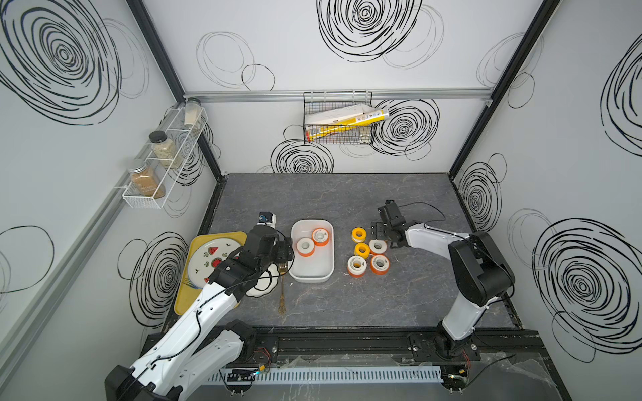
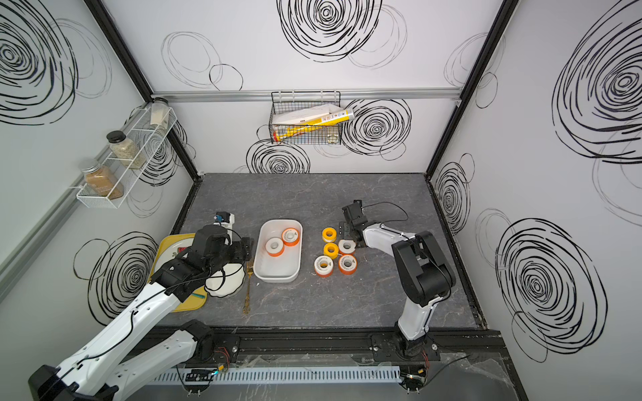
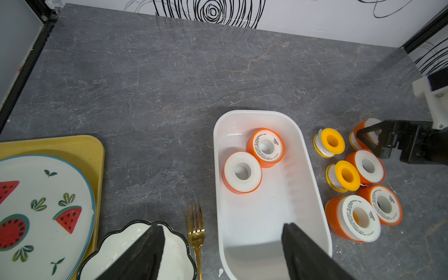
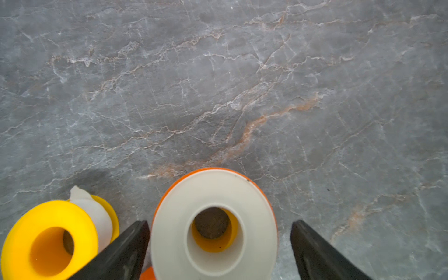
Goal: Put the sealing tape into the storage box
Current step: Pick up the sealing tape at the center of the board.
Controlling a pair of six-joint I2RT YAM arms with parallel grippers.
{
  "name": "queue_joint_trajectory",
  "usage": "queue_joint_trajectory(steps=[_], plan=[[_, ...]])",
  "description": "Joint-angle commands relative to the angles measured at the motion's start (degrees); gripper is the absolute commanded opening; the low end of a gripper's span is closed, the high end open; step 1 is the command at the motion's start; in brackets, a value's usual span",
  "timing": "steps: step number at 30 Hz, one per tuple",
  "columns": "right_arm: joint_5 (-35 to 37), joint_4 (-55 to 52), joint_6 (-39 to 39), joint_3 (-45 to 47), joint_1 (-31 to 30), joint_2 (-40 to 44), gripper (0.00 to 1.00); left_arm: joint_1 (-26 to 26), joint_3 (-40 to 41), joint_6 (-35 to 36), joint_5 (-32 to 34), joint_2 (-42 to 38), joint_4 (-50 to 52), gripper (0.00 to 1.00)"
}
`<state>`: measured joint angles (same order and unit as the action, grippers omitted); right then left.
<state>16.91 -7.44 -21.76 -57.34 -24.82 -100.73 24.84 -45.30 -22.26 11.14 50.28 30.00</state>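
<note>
I held the right gripper (image 4: 218, 221) spread astride one roll (image 4: 169, 228); my left gripper (image 3: 223, 225) hung spread at the rim of the box (image 3: 261, 213), which contained two rolls (image 3: 231, 169).

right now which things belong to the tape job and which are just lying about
Job: storage box; two sealing tape rolls inside it; more rolls beside it; right gripper, open astride one of them.
Lying about: yellow tray; watermelon plate; scalloped dish; gold fork; spice jars; wire basket.
</note>
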Motion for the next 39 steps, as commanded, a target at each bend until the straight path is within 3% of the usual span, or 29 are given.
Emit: queue_joint_trajectory(steps=[1, 21, 39], plan=[[-1.3, -0.8, 0.3, -1.2, 0.5, -1.3, 0.93, -0.2, 0.6, 0.7, -0.6, 0.2, -2.0, 0.83], [-1.1, -1.0, -0.1, -1.2, 0.6, -0.6, 0.66, -0.2, 0.7, 1.0, -1.2, 0.7, -2.0, 0.83], [-5.9, -3.3, -0.5, 1.4, -0.4, 12.9, 0.59, -0.1, 0.7, 1.0, -1.0, 1.3, -2.0, 0.83]])
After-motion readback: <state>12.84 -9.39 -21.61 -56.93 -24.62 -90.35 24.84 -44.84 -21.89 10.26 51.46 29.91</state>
